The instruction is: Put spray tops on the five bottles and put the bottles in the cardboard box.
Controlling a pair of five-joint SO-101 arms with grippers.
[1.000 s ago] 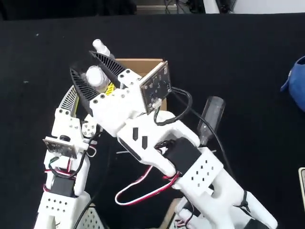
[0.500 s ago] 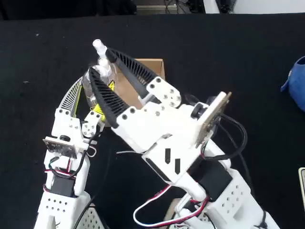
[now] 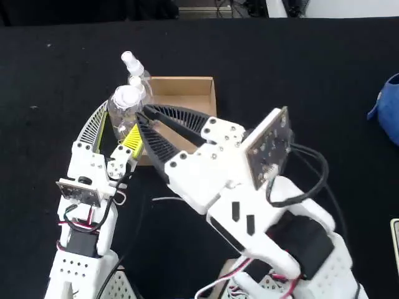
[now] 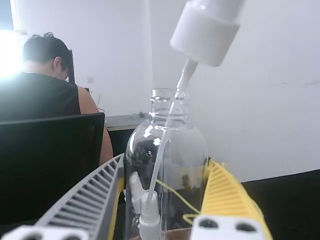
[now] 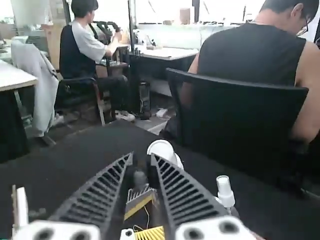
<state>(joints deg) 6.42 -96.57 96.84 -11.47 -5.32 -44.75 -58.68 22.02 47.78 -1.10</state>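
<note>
From where I stand, the job now is seating the spray top (image 4: 207, 30). It sits tilted, lifted off the neck of the clear bottle (image 4: 165, 130), with its thin tube already down inside. To do it well, I'd say the right pincer (image 5: 142, 159) should take the white head squarely, bring it upright over the neck, then press and twist. Its black fingers are only narrowly apart just beside the bottle, holding nothing I can make out. The left pincer (image 4: 166, 167) is clamped on the bottle's body, one grey finger and one yellow, holding it upright at the left side of the cardboard box (image 3: 184, 80) on the black table (image 3: 299, 75). A second bottle (image 3: 132, 65), already capped, stands just behind.
</note>
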